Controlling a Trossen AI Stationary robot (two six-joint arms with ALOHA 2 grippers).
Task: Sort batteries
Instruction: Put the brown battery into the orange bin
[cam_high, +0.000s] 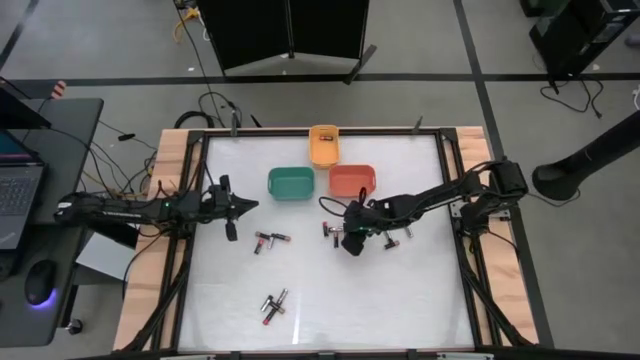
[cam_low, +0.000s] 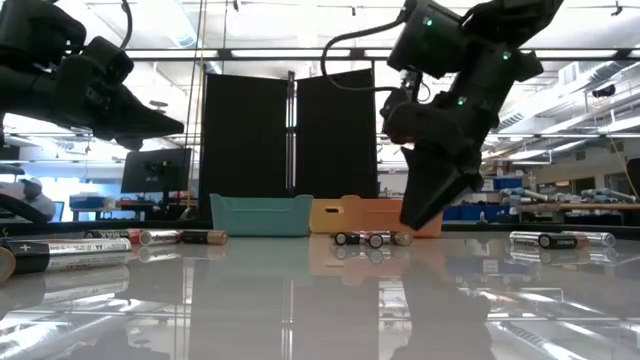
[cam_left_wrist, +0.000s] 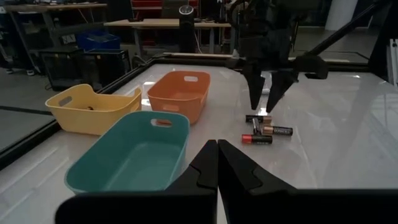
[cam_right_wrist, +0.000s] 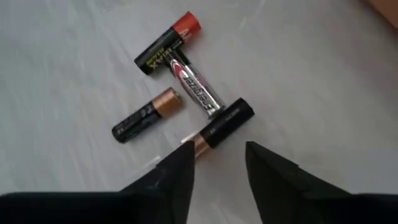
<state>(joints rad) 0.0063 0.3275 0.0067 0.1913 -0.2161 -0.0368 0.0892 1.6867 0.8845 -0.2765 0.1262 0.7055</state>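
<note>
The right gripper (cam_right_wrist: 217, 163) hovers with fingers spread above a cluster of four batteries (cam_right_wrist: 186, 81) on the counter (cam_high: 400, 290), while the left gripper (cam_left_wrist: 217, 163) waits, fingers pressed together.

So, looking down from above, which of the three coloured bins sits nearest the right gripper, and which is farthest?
Measured from the right gripper, which hangs open over a cluster of batteries:
1. Orange bin, just beyond the gripper, toward the table's far edge.
2. Teal bin, beside the orange one, on the left arm's side.
3. Yellow bin, behind the other two, at the far edge.
</note>
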